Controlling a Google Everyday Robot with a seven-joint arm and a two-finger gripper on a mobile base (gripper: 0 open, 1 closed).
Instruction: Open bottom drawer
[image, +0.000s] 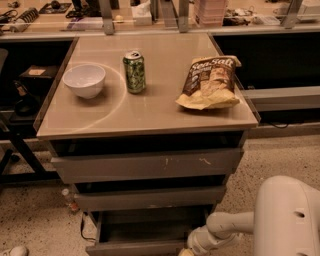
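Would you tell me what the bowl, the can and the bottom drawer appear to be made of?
The bowl looks like glazed ceramic or plastic: smooth, glossy. The can seems printed aluminium, with a metallic rim. The bottom drawer, with the gripper at its right front corner, looks like matte grey painted metal or laminate.

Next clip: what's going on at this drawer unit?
The robot's arm reaches in from the lower right, with its gripper low at the right end of the bottom drawer. That drawer stands partly out, and its dark interior shows. On the cabinet top sit a white bowl, a green can and a bag of chips, none of them being handled.
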